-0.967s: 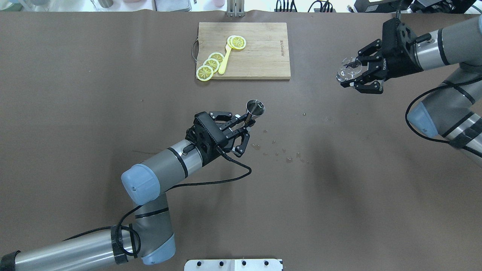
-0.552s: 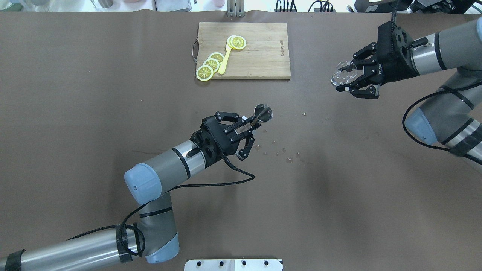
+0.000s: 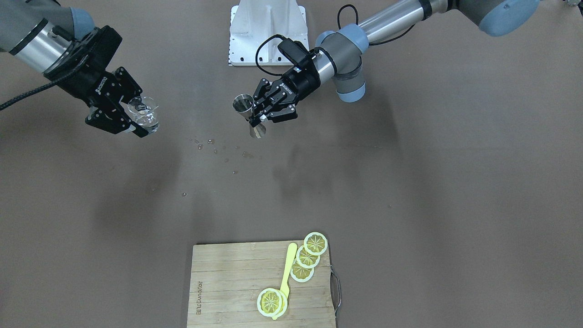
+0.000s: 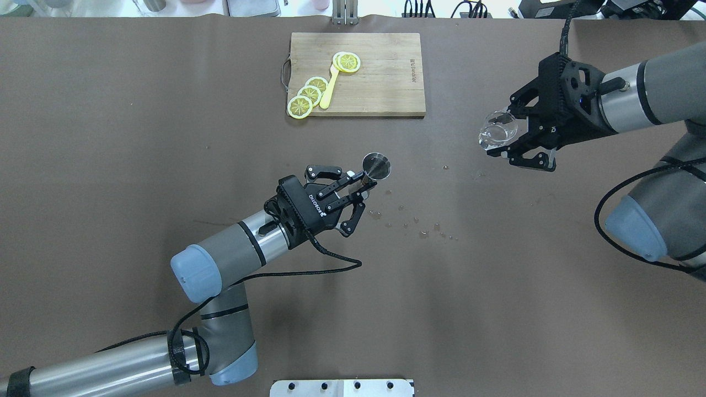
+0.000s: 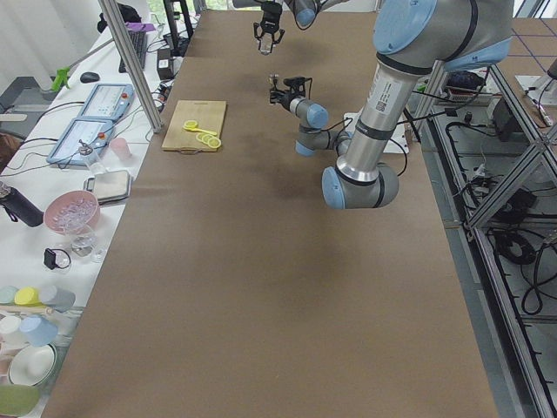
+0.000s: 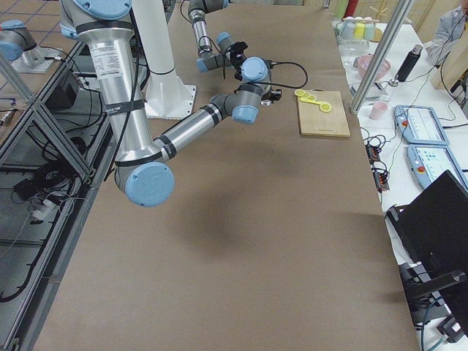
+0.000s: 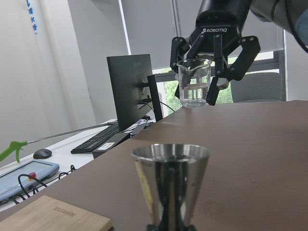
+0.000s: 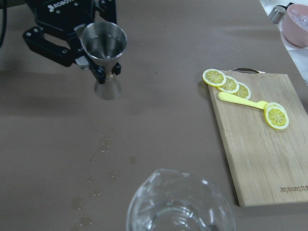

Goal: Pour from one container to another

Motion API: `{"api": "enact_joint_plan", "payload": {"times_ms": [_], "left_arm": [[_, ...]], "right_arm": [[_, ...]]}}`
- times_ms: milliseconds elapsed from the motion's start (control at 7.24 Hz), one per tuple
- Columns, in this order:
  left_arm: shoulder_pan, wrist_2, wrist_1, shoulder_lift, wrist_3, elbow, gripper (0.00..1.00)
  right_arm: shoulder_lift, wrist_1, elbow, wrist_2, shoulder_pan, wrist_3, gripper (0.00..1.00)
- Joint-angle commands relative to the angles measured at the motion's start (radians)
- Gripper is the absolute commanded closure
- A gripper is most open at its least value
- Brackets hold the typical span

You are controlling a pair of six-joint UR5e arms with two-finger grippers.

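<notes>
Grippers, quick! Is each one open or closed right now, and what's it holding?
Left gripper: closed, holding the metal jigger by its narrow middle.
Right gripper: closed, holding the glass beaker.

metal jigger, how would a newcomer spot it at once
Find the brown table, then the left gripper near its middle. It holds the jigger: a small steel hourglass cup, unlike the clear glass beaker in the right gripper.
</notes>
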Motion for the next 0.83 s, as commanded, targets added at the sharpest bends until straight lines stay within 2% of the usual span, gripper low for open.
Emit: {"api": "enact_joint_plan", "payload": {"times_ms": [0,138,414,690], "left_arm": [[0.000,0.001,0.001,-0.010,0.000,0.003,1.00],[0.000,0.000,0.002,-0.011,0.000,0.003,1.00],[0.000,-0.002,0.002,-0.011,0.000,0.000,1.00],[-0.001,-0.003,-0.003,-0.011,0.000,-0.006,1.00]], "right_arm": [[0.075,-0.245,0.093,-0.073,-0.072,-0.015,1.00],[0.122,-0.328,0.093,-0.091,-0.083,-0.015,1.00],[0.141,-0.430,0.120,-0.125,-0.091,-0.017,1.00],[0.144,-0.580,0.206,-0.234,-0.159,-0.029,1.00]]}}
